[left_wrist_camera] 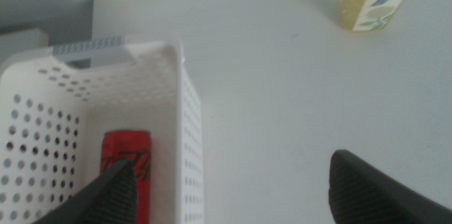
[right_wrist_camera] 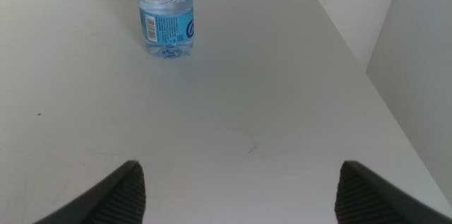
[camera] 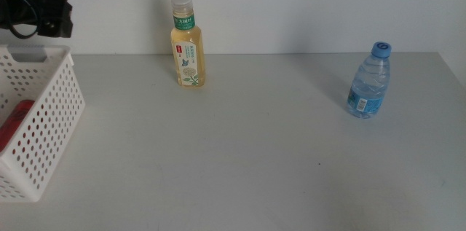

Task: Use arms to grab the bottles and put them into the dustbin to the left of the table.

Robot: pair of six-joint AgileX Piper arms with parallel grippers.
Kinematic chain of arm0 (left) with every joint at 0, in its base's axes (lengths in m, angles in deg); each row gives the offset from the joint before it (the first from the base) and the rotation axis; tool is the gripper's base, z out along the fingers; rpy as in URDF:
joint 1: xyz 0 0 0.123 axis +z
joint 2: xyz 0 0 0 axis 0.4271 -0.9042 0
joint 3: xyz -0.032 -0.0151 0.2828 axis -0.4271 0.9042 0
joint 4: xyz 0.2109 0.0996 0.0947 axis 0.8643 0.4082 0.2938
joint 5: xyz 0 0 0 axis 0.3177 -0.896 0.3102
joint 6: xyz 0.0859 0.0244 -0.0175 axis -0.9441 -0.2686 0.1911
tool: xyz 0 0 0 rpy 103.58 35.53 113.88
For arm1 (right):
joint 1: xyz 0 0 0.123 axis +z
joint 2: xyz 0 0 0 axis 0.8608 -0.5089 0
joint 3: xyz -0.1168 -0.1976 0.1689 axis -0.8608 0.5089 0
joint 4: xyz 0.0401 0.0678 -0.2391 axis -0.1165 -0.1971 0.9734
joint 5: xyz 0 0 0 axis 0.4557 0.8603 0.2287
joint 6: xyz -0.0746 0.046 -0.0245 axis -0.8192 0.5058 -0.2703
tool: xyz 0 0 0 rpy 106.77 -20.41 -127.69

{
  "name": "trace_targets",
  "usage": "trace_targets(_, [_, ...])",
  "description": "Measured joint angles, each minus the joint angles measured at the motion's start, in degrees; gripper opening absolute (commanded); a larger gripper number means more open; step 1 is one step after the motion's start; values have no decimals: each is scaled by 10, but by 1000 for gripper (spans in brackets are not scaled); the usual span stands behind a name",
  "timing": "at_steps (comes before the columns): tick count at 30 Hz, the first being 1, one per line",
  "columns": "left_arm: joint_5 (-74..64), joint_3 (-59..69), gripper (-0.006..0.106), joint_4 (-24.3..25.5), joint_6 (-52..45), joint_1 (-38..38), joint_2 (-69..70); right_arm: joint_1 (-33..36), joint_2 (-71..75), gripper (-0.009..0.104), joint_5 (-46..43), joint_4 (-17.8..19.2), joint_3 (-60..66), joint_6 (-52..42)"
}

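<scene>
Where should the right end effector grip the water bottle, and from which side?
Probably its labelled body, from the side. The water bottle stands upright on the table, nothing beside it; the right end effector is open and faces it, so a straight level approach fits.

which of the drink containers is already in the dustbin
The red can is: it lies inside the white dustbin. The pale-yellow bottle and the blue-capped water bottle both stand upright on the table.

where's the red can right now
The red can lies inside the white dustbin at the table's left edge in the middle view, with the left gripper open above it.
</scene>
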Motion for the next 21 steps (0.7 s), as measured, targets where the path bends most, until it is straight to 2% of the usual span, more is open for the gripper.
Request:
trace_targets(11, [187, 122, 92, -1, 28, -111, 56, 0, 0, 94, 0, 0, 0, 0])
trace_targets(17, [410, 247, 92, -1, 28, -147, 62, 0, 0, 94, 0, 0, 0, 0])
trace_targets(21, [539, 326, 92, -21, 34, -149, 64, 0, 0, 94, 0, 0, 0, 0])
